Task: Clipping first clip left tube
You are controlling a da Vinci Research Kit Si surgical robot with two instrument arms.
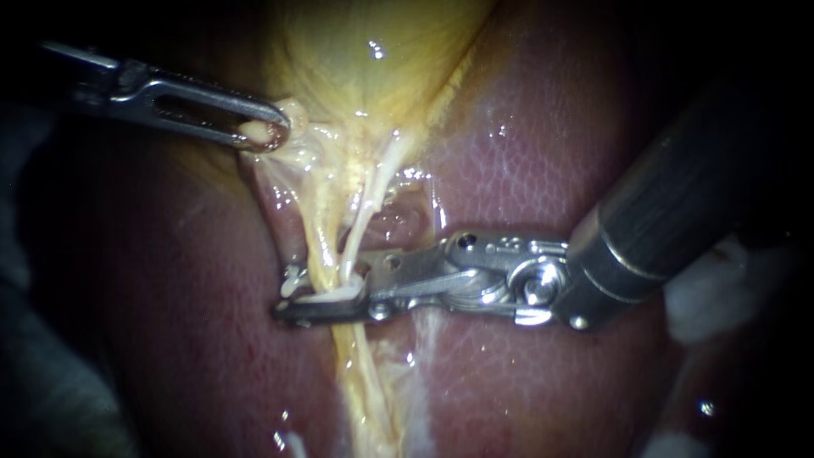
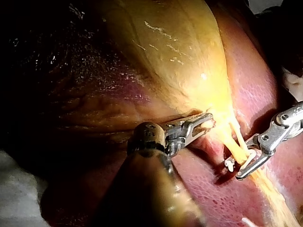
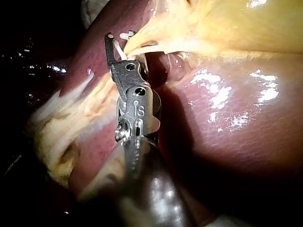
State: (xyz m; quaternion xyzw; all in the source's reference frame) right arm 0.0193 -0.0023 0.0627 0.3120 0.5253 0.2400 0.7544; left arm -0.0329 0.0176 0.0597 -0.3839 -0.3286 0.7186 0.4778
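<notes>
Liver (image 1: 526,195) is lying under the gallbladder (image 1: 365,68); the left instrument (image 1: 267,129) is gripping the gallbladder's lower end, jaws closed on a pale tag of it. The right instrument (image 1: 287,294) is reaching across, jaws part-closed and holding a white clip (image 1: 335,295) from both sides, straddling the left tube (image 1: 319,242), which is running lengthwise from the gallbladder down the endoscope view, nearly square to the jaws. Risk, as judged: the whitish strand (image 1: 370,199) is sitting in the same gap, so closing could be catching both.
</notes>
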